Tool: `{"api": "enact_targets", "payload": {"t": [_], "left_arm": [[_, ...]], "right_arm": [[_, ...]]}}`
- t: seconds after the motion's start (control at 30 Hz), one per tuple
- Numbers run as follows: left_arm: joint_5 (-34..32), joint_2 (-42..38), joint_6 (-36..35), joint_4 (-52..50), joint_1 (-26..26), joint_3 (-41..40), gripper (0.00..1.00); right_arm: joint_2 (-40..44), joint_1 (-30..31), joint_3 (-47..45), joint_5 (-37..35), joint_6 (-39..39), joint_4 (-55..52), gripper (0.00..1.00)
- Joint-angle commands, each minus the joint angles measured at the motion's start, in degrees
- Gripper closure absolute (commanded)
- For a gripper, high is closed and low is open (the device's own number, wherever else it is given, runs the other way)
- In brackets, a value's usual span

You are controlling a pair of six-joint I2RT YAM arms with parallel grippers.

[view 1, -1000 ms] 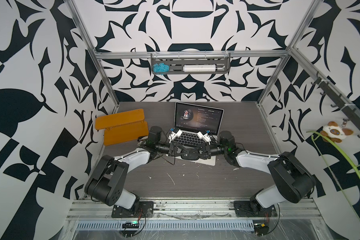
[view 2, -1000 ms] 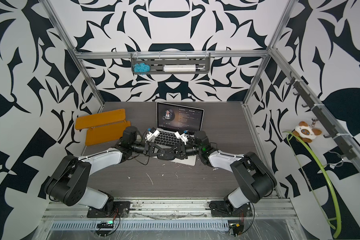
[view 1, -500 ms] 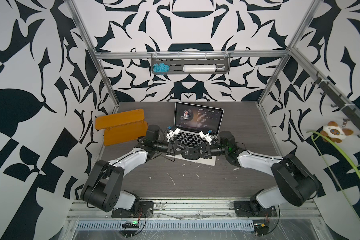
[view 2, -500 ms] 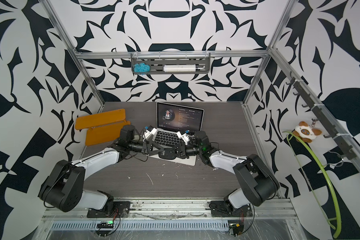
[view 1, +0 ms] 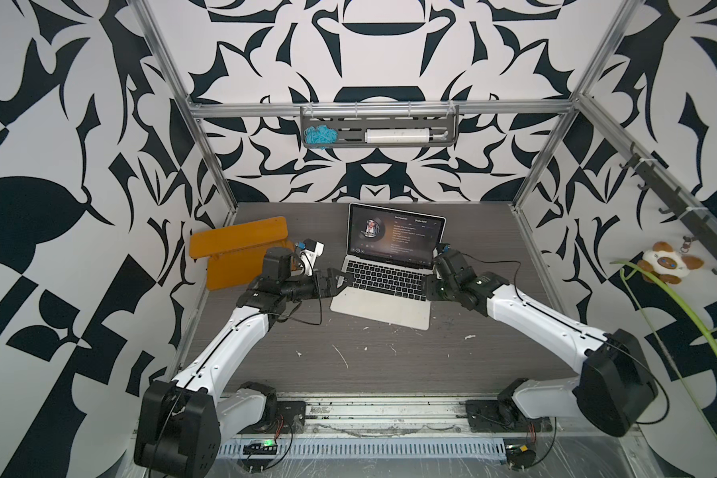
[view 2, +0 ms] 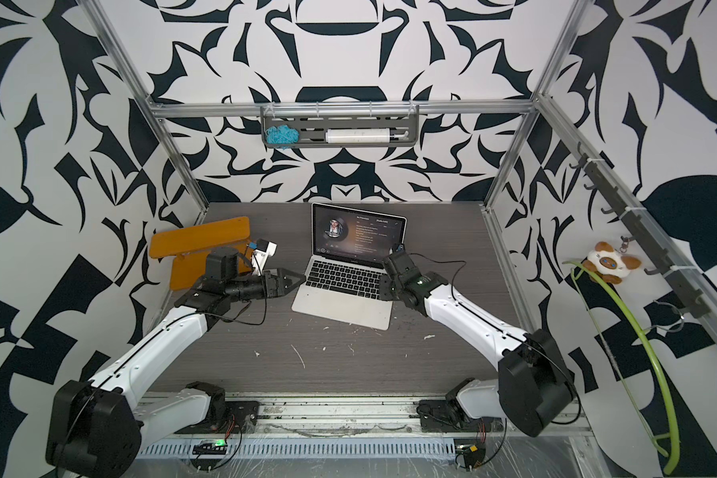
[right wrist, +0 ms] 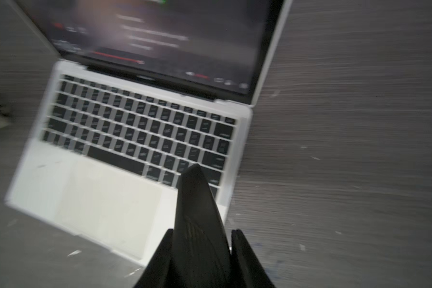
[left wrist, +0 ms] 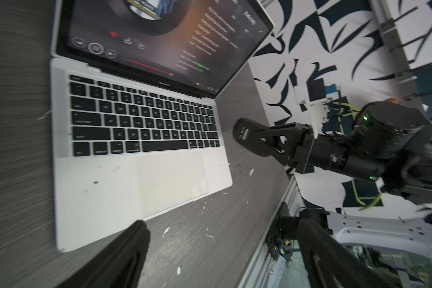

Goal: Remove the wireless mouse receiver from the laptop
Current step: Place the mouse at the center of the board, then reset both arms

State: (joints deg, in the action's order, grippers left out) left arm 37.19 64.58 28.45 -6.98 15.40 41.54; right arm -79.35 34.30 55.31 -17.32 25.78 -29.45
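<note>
table point(view 1: 390, 356): dark wood-grain top. White flecks point(view 1: 340, 355) were scattered across the lower middle of both top views.
left arm point(view 1: 232, 337): extended from its base at lower left up to the laptop's left side.
right arm point(view 1: 547, 320): extended from its base at lower right up to the laptop's right side.
orange boards point(view 1: 241, 244): two flat orange pieces, overlapped, left of centre in both top views, near the left wall.
laptop point(view 1: 381, 306): silver, lid open, at frame centre in both top views. It sat slightly skewed to the table edge. The screen was lit with a dark music player and a round portrait.
left gripper point(view 2: 299, 282): sat at the laptop's left edge, level with the keyboard. The left wrist view showed one finger point(left wrist: 125, 251) at the bottom left of frame and its mate at the bottom right, so the jaws were spread wide and held nothing.
right gripper point(left wrist: 247, 139): sat just beside the laptop's right edge, level with the lower key rows, and clear of it in the left wrist view. The fingers were close together. Couldn't tell if they were fully closed or pinching something, and the right wrist view was blurred.
wireless mouse receiver: couldn't pick it out in any view. Too small to say whether it was at the right gripper's tips or in a port.
</note>
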Motion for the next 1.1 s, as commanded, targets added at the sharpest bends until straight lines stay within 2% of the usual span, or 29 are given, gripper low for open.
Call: {"api": "enact_targets", "payload": {"t": [0.0, 0.07, 0.17, 0.4, 0.47, 0.53, 0.6, 0.7, 0.83, 0.93, 1.03, 1.07], "left_arm": [[-10.3, -1.7, -2.2, -4.3, -0.3, -1.7, 0.01], [-13.2, -3.3, -1.8, -2.9, -0.3, -3.7, 0.01], [-14.9, -4.9, -2.0, -2.0, -0.3, -5.5, 0.01], [-17.0, -6.7, -2.5, -2.6, -0.3, -7.2, 0.01], [-17.4, -7.3, -2.0, -2.5, -0.3, -7.8, 0.01], [-17.8, -7.6, -1.9, -2.7, -0.3, -7.9, 0.01], [-18.3, -7.6, -2.0, -3.0, -0.3, -7.9, 0.01], [-18.9, -7.3, -2.0, -3.7, -0.3, -7.6, 0.01], [-21.1, -7.2, -2.2, -5.3, -0.3, -7.0, 0.01], [-23.6, -6.9, -2.1, -5.5, -0.3, -6.8, 0.01], [-25.6, -6.0, -2.5, -6.3, -0.4, -5.8, 0.01], [-26.4, -5.9, -2.7, -6.7, -0.4, -5.5, 0.01]], "right_arm": [[-6.4, 0.8, 6.5, -24.4, -1.6, -13.4, 0.79], [-12.4, 0.8, 8.9, -32.5, -1.5, -17.5, 0.79], [-20.3, 0.8, 10.7, -39.6, -1.2, -19.3, 0.81], [-35.5, 0.8, 15.1, -40.4, -1.8, -17.9, 0.83], [-38.2, 1.0, 15.8, -38.4, -1.8, -18.0, 0.78], [-38.6, 1.6, 15.2, -35.2, -2.8, -16.2, 0.66], [-37.7, 2.3, 13.8, -30.9, -4.9, -13.1, 0.57], [-35.1, 2.4, 11.2, -22.7, -7.4, -7.6, 0.48], [-31.1, 1.6, 8.0, -14.5, -9.6, -2.1, 0.43], [-27.5, 0.2, 6.0, -8.5, -10.3, 0.9, 0.36], [-20.9, -2.6, 2.4, -0.1, -11.4, 6.2, 0.15], [-18.6, -3.9, 1.1, 2.7, -11.8, 7.9, 0.12]]}}
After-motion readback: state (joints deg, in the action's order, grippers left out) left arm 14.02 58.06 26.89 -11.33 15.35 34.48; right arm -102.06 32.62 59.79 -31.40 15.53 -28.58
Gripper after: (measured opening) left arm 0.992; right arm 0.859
